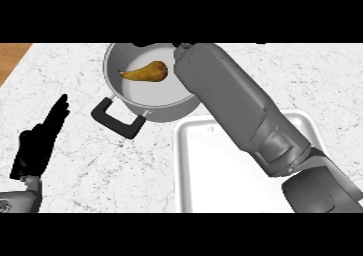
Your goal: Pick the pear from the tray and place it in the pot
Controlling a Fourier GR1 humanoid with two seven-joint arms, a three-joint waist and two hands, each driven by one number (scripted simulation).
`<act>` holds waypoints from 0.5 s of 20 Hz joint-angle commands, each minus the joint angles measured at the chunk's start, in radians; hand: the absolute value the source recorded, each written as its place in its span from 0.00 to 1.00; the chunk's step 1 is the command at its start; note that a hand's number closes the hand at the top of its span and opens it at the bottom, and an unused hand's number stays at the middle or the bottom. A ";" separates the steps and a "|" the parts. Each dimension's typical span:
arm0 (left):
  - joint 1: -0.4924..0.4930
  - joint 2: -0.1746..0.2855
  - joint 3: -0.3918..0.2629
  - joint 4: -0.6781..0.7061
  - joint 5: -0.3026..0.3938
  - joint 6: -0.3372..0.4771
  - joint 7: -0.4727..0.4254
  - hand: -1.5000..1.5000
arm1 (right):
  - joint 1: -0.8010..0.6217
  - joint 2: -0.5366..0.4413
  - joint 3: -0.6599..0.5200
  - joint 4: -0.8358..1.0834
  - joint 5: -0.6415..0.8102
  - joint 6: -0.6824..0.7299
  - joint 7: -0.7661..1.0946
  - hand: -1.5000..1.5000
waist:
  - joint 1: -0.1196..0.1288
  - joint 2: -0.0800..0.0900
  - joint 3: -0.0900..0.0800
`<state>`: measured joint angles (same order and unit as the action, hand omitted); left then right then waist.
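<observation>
The brown-yellow pear [147, 72] lies on its side inside the grey pot [169, 111], which stands at the back of the counter. My right forearm [236, 110] reaches from the lower right across the white tray [202, 175] to the pot's far right rim. Past the wrist only a dark sliver of the right hand [177, 45] shows at the picture's top, and it is not on the pear. The tray shows nothing on its bare part. My left hand [38, 142] rests open at the left, apart from the pot.
The pot's black handle [117, 120] juts toward me at the lower left of the pot, close to the tray's far left corner. A strip of brown wood [7, 60] shows at the counter's far left edge. White marble counter [103, 175] lies between the left hand and the tray.
</observation>
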<state>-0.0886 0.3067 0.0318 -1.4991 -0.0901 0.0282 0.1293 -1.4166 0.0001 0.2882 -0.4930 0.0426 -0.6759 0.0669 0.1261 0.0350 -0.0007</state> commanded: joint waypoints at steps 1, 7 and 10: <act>-0.014 0.016 0.030 -0.008 0.018 -0.007 0.030 0.50 | 0.008 0.000 -0.034 -0.001 -0.113 0.054 -0.083 0.00 | -0.023 -0.009 0.000; 0.063 0.014 0.047 -0.042 0.016 -0.001 0.025 0.50 | 0.086 0.000 -0.053 -0.018 -0.234 0.126 -0.216 0.00 | -0.065 -0.023 0.000; 0.112 -0.005 0.052 -0.031 0.020 -0.002 -0.018 0.50 | 0.168 0.000 -0.018 -0.050 -0.251 0.151 -0.259 0.00 | -0.088 -0.029 0.000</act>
<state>-0.0289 0.3074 0.0710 -1.5189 -0.0837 0.0372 0.1307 -1.3193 -0.0001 0.2515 -0.5198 -0.1643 -0.5575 -0.1275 0.0601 0.0127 -0.0005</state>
